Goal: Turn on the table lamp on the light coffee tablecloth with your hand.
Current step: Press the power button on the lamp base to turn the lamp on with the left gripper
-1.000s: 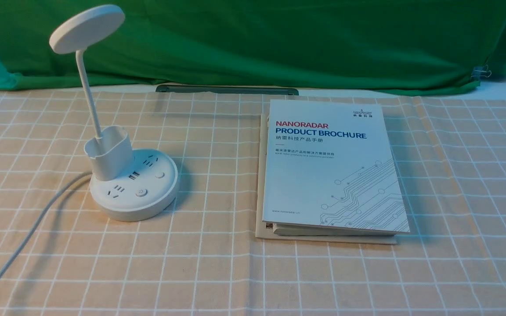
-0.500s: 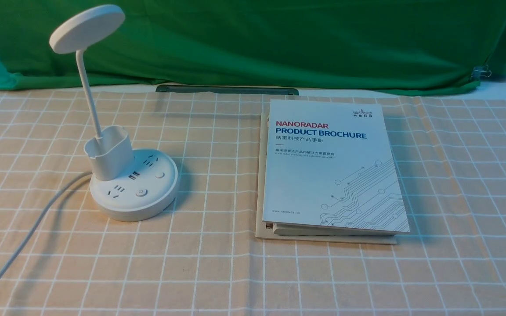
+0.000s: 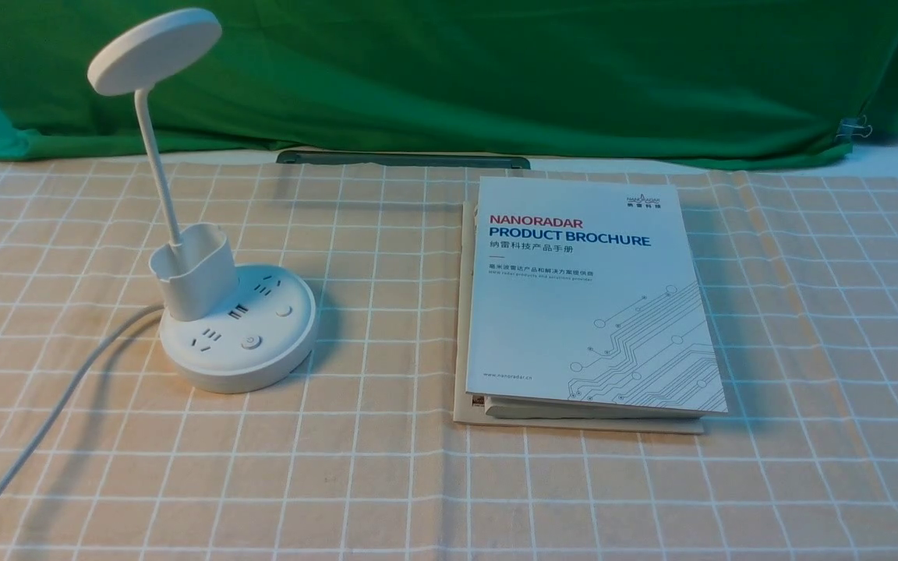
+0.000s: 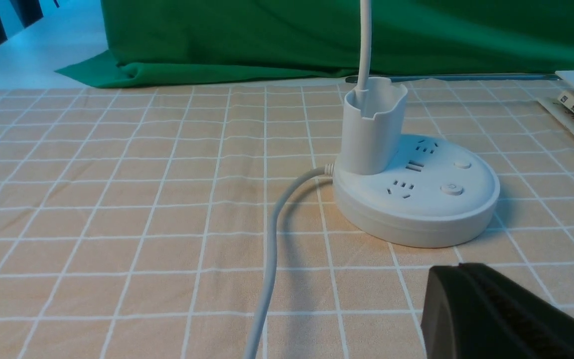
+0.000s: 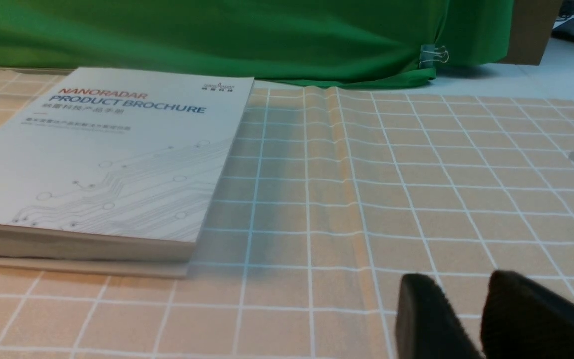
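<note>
approach stage judged in hand; table lamp (image 3: 238,358) stands unlit on left of checked tablecloth (image 3: 340,499). left gripper (image 4: 461,267) seen closed, empty; right gripper (image 5: 459,279) parted. power button (image 3: 251,341) to be reached, then pressed.

The lamp (image 3: 238,343) is standing on the tablecloth (image 3: 355,483). Right of the lamp, well apart, the brochure (image 3: 589,296) is lying on other books (image 3: 574,425). Behind the lamp, the curtain (image 3: 457,78) is hanging; the cord (image 3: 67,393) is running leftward and forward from the lamp.
</note>
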